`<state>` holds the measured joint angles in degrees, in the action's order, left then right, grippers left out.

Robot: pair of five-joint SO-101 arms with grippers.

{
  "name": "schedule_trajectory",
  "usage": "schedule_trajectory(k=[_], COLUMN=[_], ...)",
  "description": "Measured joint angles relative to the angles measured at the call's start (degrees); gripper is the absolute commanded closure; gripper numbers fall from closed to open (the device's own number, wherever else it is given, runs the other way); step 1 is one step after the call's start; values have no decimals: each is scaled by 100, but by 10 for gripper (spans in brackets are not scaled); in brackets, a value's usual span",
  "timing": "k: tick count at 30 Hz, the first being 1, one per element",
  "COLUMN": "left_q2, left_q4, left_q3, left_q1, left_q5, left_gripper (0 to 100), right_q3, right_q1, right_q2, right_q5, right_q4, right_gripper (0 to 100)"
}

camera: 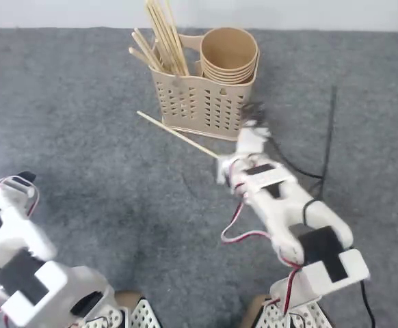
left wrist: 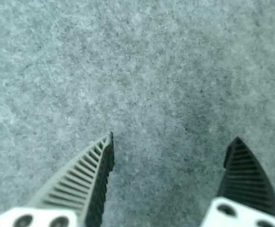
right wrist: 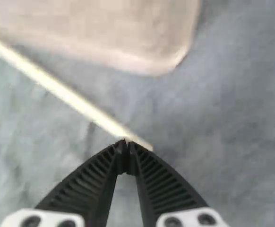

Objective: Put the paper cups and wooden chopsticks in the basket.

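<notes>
1. Apparently the right gripper (right wrist: pixel 126 147), jaws pressed together, is empty, its tips just at the end of the chopstick (right wrist: pixel 57 90); gripped there, it may swivel or slip.
2. Just beyond the gripper sits the basket (camera: pixel 199 104), where the stick could snag.

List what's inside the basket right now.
A stack of paper cups and a bundle of wooden chopsticks stand in the basket. Its wall hides their lower parts and the bottom. One loose chopstick lies outside.

place: robotics lab bench | evidence: grey felt table cover (camera: pixel 76 150); white robot arm (camera: pixel 288 198); exposed red wiring (camera: pixel 234 229); loose black cable (camera: pixel 329 137)
</notes>
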<state>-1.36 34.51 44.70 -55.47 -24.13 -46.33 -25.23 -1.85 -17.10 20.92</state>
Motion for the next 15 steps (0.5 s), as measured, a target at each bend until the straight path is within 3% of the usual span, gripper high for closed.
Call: schedule_trajectory(k=[8,10,15], left_q2=[0,0,0], left_q4=[0,0,0], left_q3=[0,0,0], left_q1=[0,0,0], left_q5=[0,0,0], left_gripper=[648,648,648], right_q3=[-941,-1073,-1178], right_q1=[-229,-273,-431], right_q2=[1802,2286,2602], right_q5=[-18,114,2004], right_q4=[185,202,237], right_gripper=[980,937,810])
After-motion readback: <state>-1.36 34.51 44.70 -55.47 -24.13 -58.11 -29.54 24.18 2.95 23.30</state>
